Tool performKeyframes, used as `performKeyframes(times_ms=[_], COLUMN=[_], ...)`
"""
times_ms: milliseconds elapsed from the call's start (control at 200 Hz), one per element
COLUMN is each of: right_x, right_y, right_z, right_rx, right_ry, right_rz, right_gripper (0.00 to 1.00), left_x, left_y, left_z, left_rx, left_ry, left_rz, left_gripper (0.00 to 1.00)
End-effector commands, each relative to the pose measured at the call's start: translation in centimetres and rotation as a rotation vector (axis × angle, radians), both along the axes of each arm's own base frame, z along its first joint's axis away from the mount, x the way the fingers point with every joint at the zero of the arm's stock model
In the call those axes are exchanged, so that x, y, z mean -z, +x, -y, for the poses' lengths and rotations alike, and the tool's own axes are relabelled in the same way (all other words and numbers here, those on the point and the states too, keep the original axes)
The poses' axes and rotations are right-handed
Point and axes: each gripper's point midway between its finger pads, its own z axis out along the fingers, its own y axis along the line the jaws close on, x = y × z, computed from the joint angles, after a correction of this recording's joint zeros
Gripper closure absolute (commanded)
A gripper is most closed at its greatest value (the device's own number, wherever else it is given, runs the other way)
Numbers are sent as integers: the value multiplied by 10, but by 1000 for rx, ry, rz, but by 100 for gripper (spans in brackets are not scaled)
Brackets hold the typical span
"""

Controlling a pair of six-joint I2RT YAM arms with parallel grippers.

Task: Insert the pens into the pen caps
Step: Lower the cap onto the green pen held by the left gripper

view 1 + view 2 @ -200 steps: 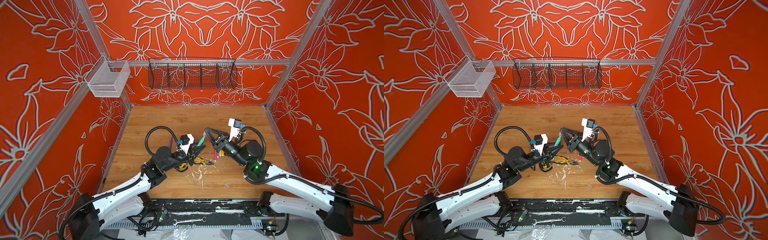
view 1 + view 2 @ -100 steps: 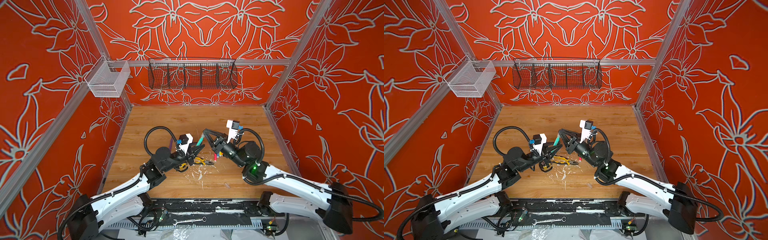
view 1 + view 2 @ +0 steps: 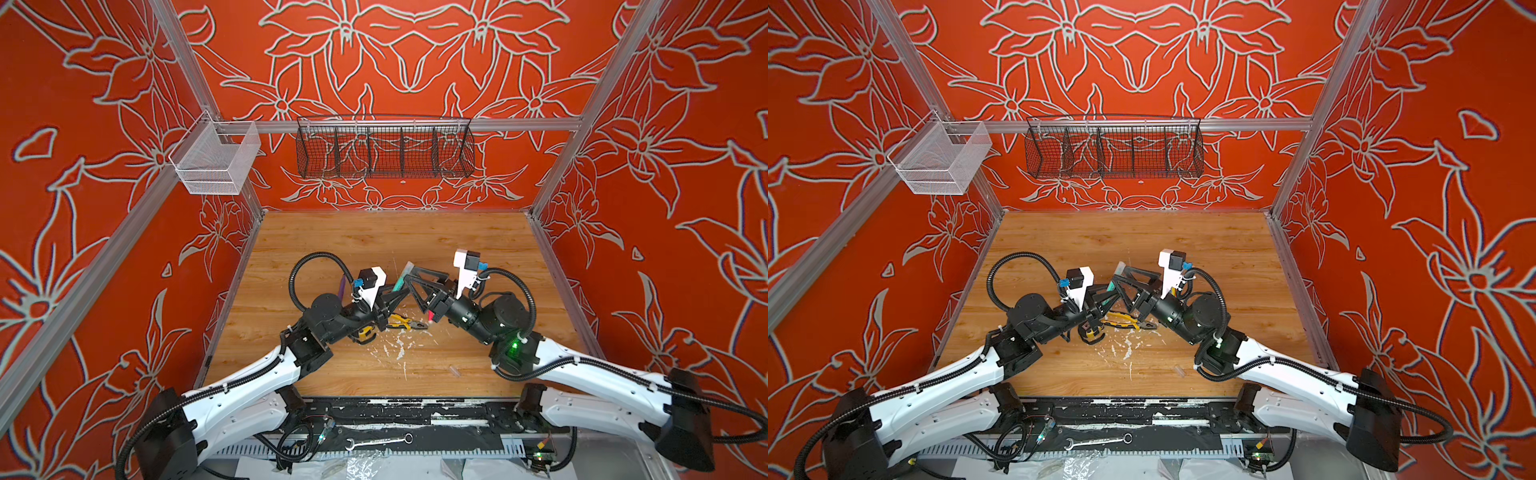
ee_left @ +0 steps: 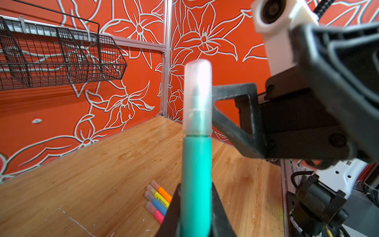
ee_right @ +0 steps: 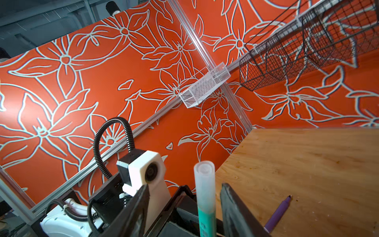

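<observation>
Green pen (image 4: 195, 174) clamped in left jaws; right jaws parted around its cap (image 4: 198, 96), mid-frame; a skewed retreat could drag it off.

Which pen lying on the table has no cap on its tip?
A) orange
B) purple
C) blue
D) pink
B: in the right wrist view the purple pen lies on the wood with its pointed tip bare, while in the left wrist view the orange pen, pink pen and blue pen are each capped.
</observation>
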Motion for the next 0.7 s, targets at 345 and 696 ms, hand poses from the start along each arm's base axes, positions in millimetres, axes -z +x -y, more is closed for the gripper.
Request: performKeyframes(times_ms=[345,696], right_x=[-14,-16], right_y=[12,11], right_z=[0,-7], right_rx=[58,36], right_ry=[-15,-28], right_rz=[-33,-31], right_gripper=[46,67], left_x=[-5,-5], left_y=[-21,-20], left_z=[10,9], left_rx=[117,112], left_ry=[24,30], left_rz=[97,103], left_gripper=[100,100])
